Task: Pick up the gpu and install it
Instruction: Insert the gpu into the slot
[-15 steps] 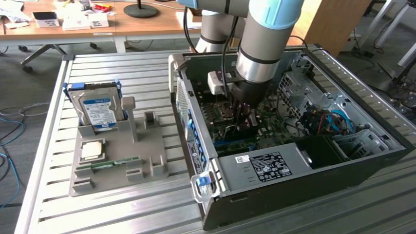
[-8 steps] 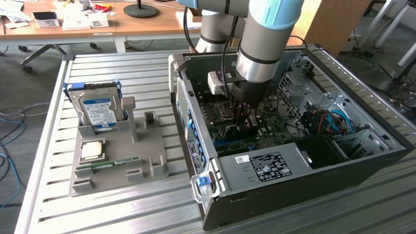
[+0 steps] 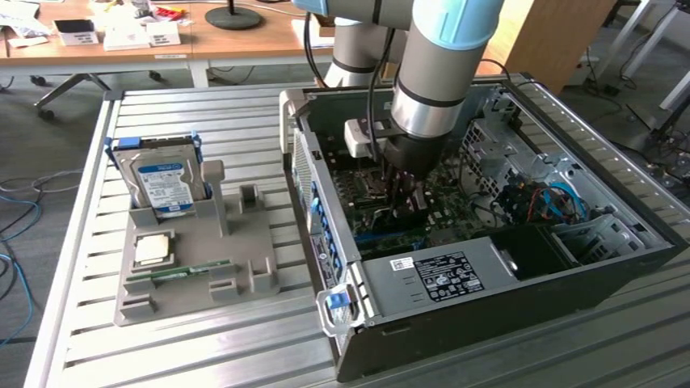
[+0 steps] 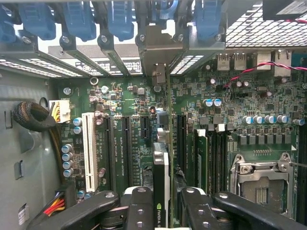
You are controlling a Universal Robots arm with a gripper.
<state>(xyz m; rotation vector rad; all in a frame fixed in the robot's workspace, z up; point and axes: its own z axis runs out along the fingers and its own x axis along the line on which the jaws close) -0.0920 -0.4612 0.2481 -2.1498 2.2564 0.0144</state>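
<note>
The gpu is a thin card seen edge-on from the wrist view, standing upright between the black fingers of the gripper, which is closed narrowly on its top edge. The edge shows a dark strip with a small green logo near the fingers, and its silver metal bracket stands at the far end against the row of blue slot clips at the back of the case. The card sits low over the green motherboard, in line with the dark expansion slots; whether it is fully seated cannot be told.

In the exterior view the gripper reaches down inside the open computer case, which lies on its side on a slatted metal table. Close beside the card are a long white slot, black slots and upright memory sticks; the empty processor socket lies further off. A bundle of black sleeved cable hangs by the case wall.

On the exterior view's left, a grey holder tray carries a hard drive standing upright, a processor chip and a green memory stick standing on its long edge
</note>
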